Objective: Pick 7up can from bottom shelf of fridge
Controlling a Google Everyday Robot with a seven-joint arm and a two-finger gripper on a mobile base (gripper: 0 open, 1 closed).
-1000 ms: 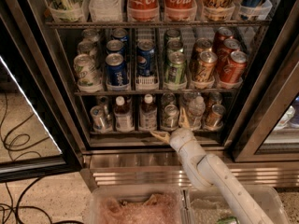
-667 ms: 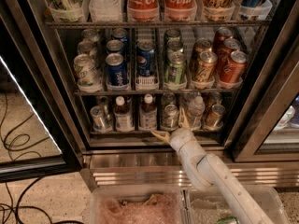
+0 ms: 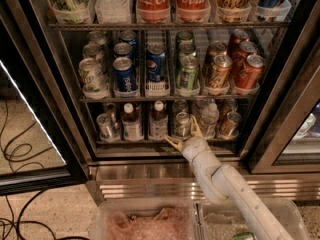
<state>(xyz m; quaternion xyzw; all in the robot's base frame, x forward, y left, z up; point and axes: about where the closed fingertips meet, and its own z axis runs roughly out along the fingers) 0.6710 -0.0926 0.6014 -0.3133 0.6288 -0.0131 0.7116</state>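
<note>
- At the front edge of the bottom shelf (image 3: 135, 145), the gripper (image 3: 181, 131) hangs with its two pale fingers spread wide. One points low and to the left, the other points upward, and it holds nothing.
- Just behind the gripper, in line with the gap between the fingers, the 7up can (image 3: 182, 123) stands upright on that shelf. The upper finger may be brushing it, but contact is hard to judge here.
- Just to the right stands a clear bottle (image 3: 209, 119), and beyond it a copper-orange can (image 3: 230, 124).
- To the left stand two white-capped bottles (image 3: 158, 120), then a silver can (image 3: 106, 125) farther off.
- Above is the next rack, with a green can (image 3: 188, 73), a blue Pepsi can (image 3: 156, 63) and orange cans (image 3: 248, 71).
- Below and to the right, the white arm (image 3: 235, 189) slopes away across the steel base panel (image 3: 140, 176) of the fridge (image 3: 65, 99).
- Lowest of all is a clear plastic bin (image 3: 145, 219).
</note>
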